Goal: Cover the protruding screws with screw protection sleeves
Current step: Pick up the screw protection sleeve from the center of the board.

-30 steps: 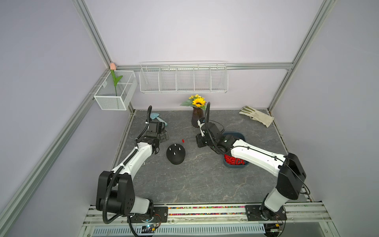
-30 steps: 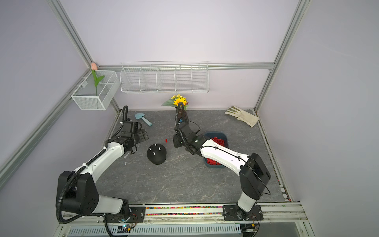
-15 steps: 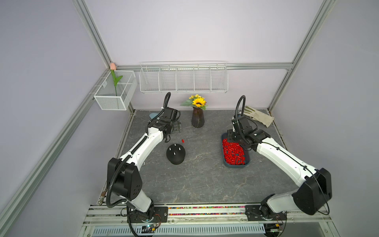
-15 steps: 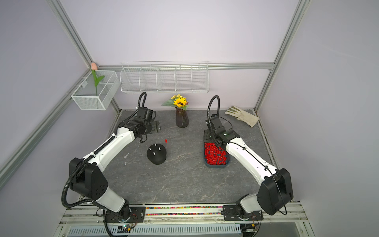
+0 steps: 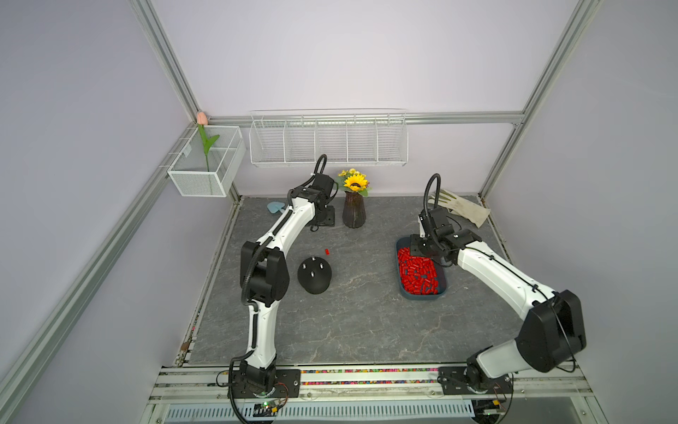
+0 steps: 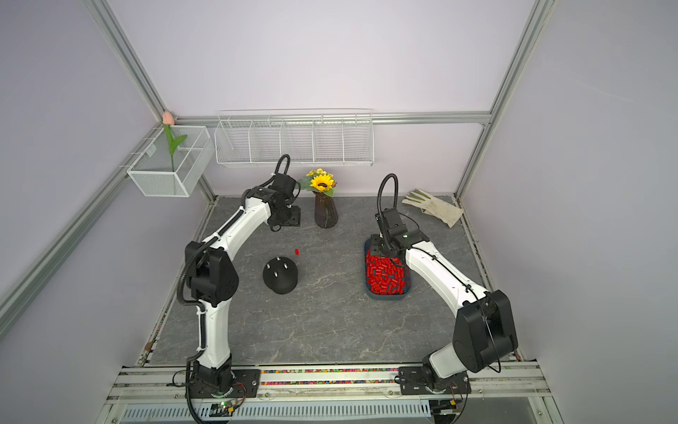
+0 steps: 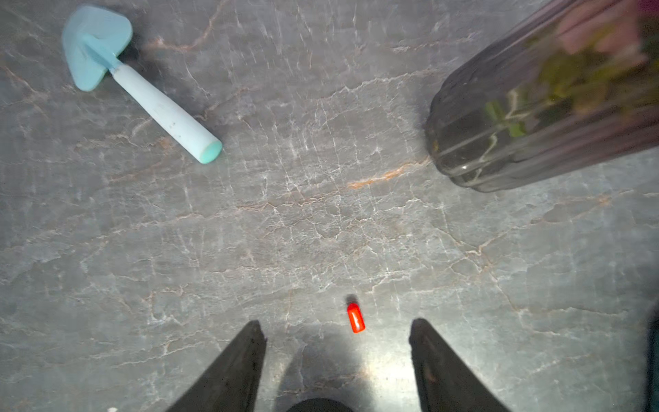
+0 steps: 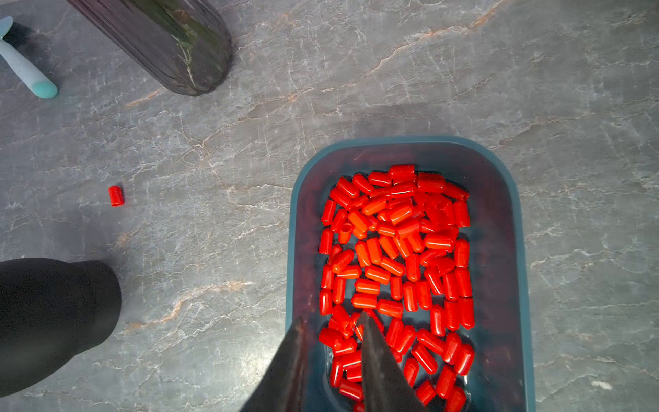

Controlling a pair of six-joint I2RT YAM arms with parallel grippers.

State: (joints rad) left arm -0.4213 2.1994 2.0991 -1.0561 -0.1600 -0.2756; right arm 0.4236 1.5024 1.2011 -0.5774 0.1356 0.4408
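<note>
Beside the left gripper [image 7: 336,323], a dark ribbed vase [image 5: 354,214] with a sunflower [image 5: 355,181]; a light-blue trowel [image 7: 142,96] flat on the bench [image 5: 367,323] near it, a pale glove [image 5: 463,210] at the far corner. Left fingers [image 7: 246,360] released, spread wide, a stray sleeve [image 7: 355,317] lying just ahead of the tips, near the dome [image 5: 314,281]. Right gripper [image 8: 331,317] well above the blue tray [image 8: 495,221], fingers narrowly apart above the screw protection sleeves [image 8: 392,249]: glossy red capsules, heaped; cannot tell whether one is gripped. Protruding screws [image 5: 321,265] on the black dome bare, short, silver

Lilac walls [image 5: 330,55], aluminium frame [image 5: 367,118], grey marbled tabletop [image 5: 367,323], white wire baskets [image 5: 328,143] behind.
</note>
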